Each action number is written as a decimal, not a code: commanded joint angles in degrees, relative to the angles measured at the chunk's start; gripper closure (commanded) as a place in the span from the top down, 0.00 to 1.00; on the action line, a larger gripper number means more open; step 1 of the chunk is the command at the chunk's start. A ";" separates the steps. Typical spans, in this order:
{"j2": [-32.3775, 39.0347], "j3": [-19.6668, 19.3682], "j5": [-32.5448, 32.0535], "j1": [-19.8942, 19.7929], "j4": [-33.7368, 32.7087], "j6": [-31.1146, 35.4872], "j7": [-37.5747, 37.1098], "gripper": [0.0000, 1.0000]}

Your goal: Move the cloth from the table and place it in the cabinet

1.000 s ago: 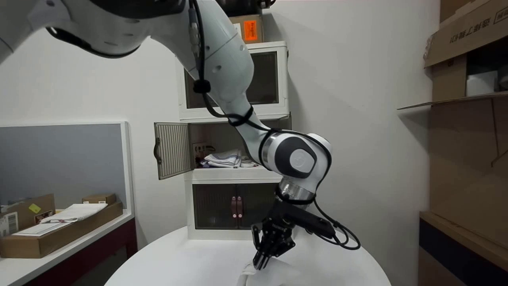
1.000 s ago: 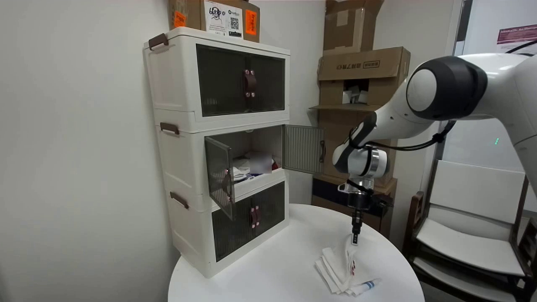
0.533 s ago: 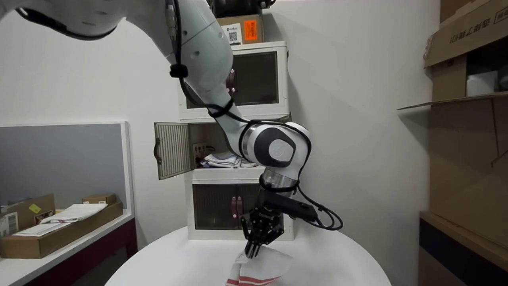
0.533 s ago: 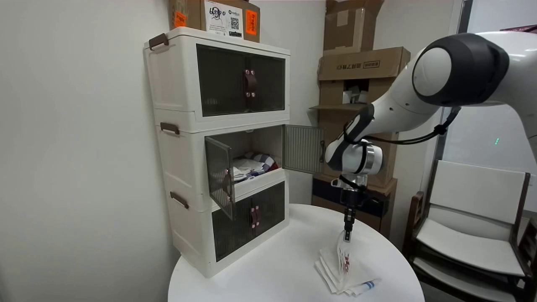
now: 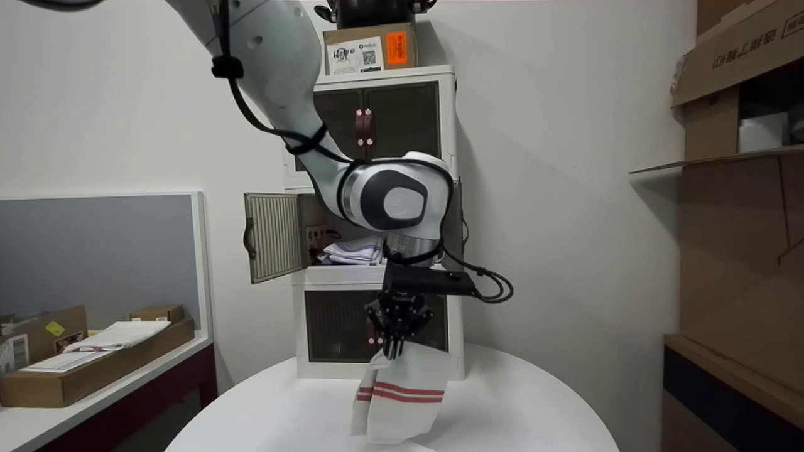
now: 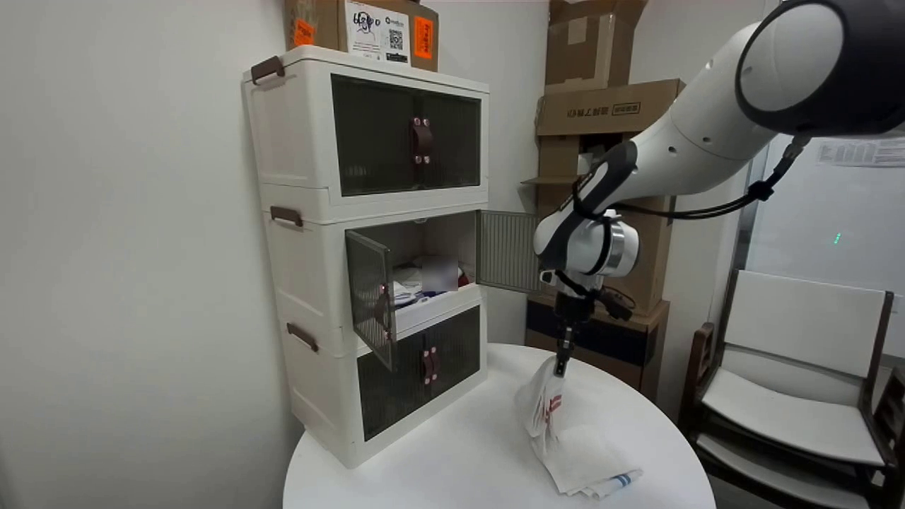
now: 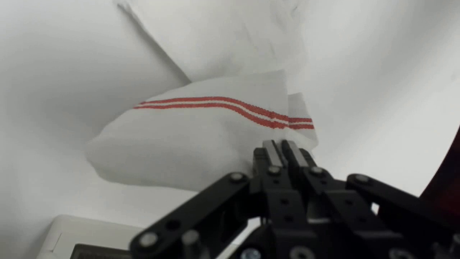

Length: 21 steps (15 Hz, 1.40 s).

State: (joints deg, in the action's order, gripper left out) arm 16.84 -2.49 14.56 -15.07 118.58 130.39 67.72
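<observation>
My gripper [image 5: 393, 351] is shut on the white cloth [image 5: 408, 398], which has red stripes. The gripper also shows in an exterior view [image 6: 561, 367] and in the wrist view [image 7: 280, 144], with the cloth [image 7: 187, 144] pinched between its fingertips. The cloth hangs from the fingers; its lower part [image 6: 590, 463], with a blue-striped corner, still rests on the round white table [image 6: 459, 459]. The white cabinet [image 6: 300, 276] stands on the table. Its middle compartment is open and holds folded cloths [image 5: 355, 251]. The gripper is in front of the cabinet, below that compartment's floor.
The middle compartment's open doors stick out: one near door [image 6: 371, 297] and one far door [image 6: 508, 251]. A cardboard box [image 6: 424, 42] sits on the cabinet. Large boxes [image 6: 601, 109] stand behind the table, and a white chair [image 6: 792, 410] beside it. Another cloth [image 5: 119, 336] lies on a side desk.
My gripper has risen and moved towards the cabinet, with the cloth in it. More of the cloth is lifted off the table and its red stripes now hang in view.
</observation>
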 commanded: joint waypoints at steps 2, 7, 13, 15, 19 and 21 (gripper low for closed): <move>-2.65 -0.19 0.11 1.05 0.95 -0.25 -0.08 0.07; -3.72 -0.31 0.14 1.18 2.25 -0.24 -0.07 0.07; -3.46 -0.29 0.26 1.42 2.39 1.56 -0.81 0.02; -2.18 0.31 2.62 1.57 1.56 5.25 -1.36 0.02; 0.69 2.44 6.49 2.31 -0.78 15.84 -2.72 0.02; 2.24 4.53 8.86 2.50 -2.38 21.36 -2.86 0.02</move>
State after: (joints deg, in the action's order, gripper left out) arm 16.46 -0.09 20.14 -13.27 119.32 145.38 66.24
